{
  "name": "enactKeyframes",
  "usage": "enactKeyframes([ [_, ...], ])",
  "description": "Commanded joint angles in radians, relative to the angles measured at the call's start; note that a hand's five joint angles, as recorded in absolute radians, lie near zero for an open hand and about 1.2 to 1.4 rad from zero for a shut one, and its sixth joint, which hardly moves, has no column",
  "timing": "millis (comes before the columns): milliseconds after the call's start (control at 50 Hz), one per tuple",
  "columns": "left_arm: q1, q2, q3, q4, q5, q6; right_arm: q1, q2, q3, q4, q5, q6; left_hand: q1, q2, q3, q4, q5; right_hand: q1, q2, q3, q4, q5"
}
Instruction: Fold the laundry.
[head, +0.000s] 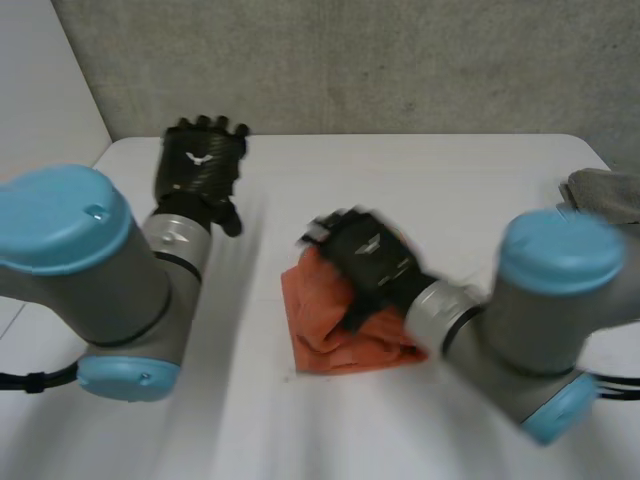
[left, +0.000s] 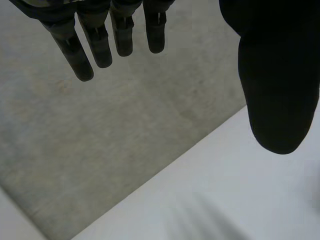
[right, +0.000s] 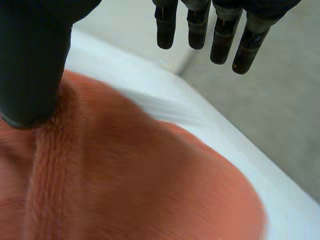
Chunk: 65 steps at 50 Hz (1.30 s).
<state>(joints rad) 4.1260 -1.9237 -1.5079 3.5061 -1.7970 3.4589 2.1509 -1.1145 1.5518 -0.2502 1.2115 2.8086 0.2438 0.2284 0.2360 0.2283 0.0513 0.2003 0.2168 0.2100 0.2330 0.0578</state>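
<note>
An orange cloth (head: 330, 325) lies folded into a small bundle at the middle of the white table (head: 420, 190). My right hand (head: 372, 258) hovers over its far part, fingers straight and open, holding nothing. In the right wrist view the orange cloth (right: 125, 180) lies under the palm, the thumb (right: 32, 60) close above it and the fingers (right: 200, 30) spread past its edge. My left hand (head: 200, 165) is raised over the table's far left part, away from the cloth. Its fingers (left: 95, 45) and thumb (left: 277, 75) are straight and empty.
A grey cloth (head: 605, 190) lies at the table's right edge. A grey wall (head: 350, 60) rises behind the far edge of the table. Bare table surface lies in front of the bundle and to both sides of it.
</note>
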Motion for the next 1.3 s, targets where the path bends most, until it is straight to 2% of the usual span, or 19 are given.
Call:
enactKeyframes([
  [20, -0.111, -0.081, 0.047, -0.045, 0.099, -0.02, -0.207, -0.071, -0.027, 0.123, -0.006, 0.347, -0.016, 0.0, -0.008, 0.0, 0.002, -0.026, -0.042, -0.036, -0.058, -0.058],
  [120, -0.151, -0.17, 0.1, -0.14, 0.206, -0.124, -0.206, 0.036, -0.108, 0.239, 0.013, 0.321, -0.007, 0.009, 0.001, 0.009, 0.011, -0.026, -0.042, -0.036, -0.058, -0.058],
  [180, -0.153, -0.218, 0.135, -0.167, 0.222, -0.153, -0.207, 0.091, -0.15, 0.294, 0.019, 0.255, -0.004, 0.012, 0.004, 0.012, 0.014, -0.026, -0.042, -0.036, -0.058, -0.058],
  [320, -0.142, -0.314, 0.221, -0.274, 0.215, -0.144, -0.206, 0.188, -0.193, 0.331, 0.017, 0.193, 0.049, 0.064, 0.057, 0.064, 0.067, -0.026, -0.042, -0.036, -0.058, -0.058],
  [420, -0.122, -0.35, 0.233, -0.367, 0.165, -0.107, -0.204, 0.225, -0.214, 0.331, 0.016, 0.186, 0.049, 0.064, 0.057, 0.065, 0.067, -0.026, -0.042, -0.036, -0.058, -0.058],
  [480, -0.124, -0.359, 0.229, -0.378, 0.136, -0.07, -0.197, 0.24, -0.231, 0.335, 0.016, 0.169, 0.049, 0.064, 0.057, 0.065, 0.067, -0.026, -0.042, -0.036, -0.058, -0.058],
  [580, -0.131, -0.362, 0.225, -0.381, 0.076, 0.015, -0.183, 0.24, -0.233, 0.331, 0.022, 0.097, 0.034, 0.05, 0.042, 0.05, 0.052, -0.026, -0.042, -0.036, -0.058, -0.058],
  [660, -0.135, -0.353, 0.229, -0.381, 0.074, 0.025, -0.18, 0.232, -0.231, 0.331, 0.033, 0.045, 0.028, 0.044, 0.036, 0.044, 0.046, -0.026, -0.042, -0.036, -0.058, -0.058],
  [760, -0.142, -0.319, 0.224, -0.383, 0.082, 0.02, -0.169, 0.205, -0.228, 0.331, 0.085, 0.025, 0.014, 0.029, 0.022, 0.029, 0.032, -0.026, -0.042, -0.036, -0.058, -0.058],
  [920, -0.133, -0.138, 0.198, -0.381, 0.102, 0.014, -0.178, 0.038, -0.096, 0.258, 0.151, 0.034, -0.01, 0.006, -0.002, 0.006, 0.008, -0.026, -0.042, -0.036, -0.058, -0.058],
  [1020, -0.09, -0.008, 0.179, -0.386, 0.201, -0.02, -0.161, -0.118, 0.075, 0.123, 0.217, 0.029, -0.013, 0.003, -0.005, 0.003, 0.005, -0.026, -0.042, -0.036, -0.058, -0.058],
  [1040, -0.064, 0.024, 0.175, -0.395, 0.247, -0.044, -0.158, -0.137, 0.1, 0.108, 0.218, 0.031, -0.013, 0.003, -0.005, 0.003, 0.005, -0.026, -0.042, -0.036, -0.058, -0.058],
  [1100, -0.033, 0.064, 0.175, -0.43, 0.315, -0.095, -0.109, -0.189, 0.192, 0.056, 0.215, 0.031, -0.01, 0.006, -0.002, 0.006, 0.008, -0.026, -0.042, -0.036, -0.058, -0.058],
  [1120, -0.015, 0.084, 0.178, -0.461, 0.359, -0.127, -0.091, -0.195, 0.214, 0.046, 0.215, 0.028, -0.007, 0.009, 0.001, 0.009, 0.011, -0.026, -0.042, -0.036, -0.058, -0.058],
  [1200, 0.023, 0.117, 0.189, -0.524, 0.451, -0.184, -0.008, -0.191, 0.295, -0.017, 0.217, 0.025, -0.004, 0.011, 0.004, 0.012, 0.014, -0.026, -0.042, -0.036, -0.058, -0.058],
  [1300, 0.04, 0.123, 0.189, -0.549, 0.492, -0.196, 0.03, -0.157, 0.352, -0.132, 0.224, 0.022, 0.005, 0.02, 0.013, 0.02, 0.023, -0.026, -0.042, -0.036, -0.058, -0.058],
])
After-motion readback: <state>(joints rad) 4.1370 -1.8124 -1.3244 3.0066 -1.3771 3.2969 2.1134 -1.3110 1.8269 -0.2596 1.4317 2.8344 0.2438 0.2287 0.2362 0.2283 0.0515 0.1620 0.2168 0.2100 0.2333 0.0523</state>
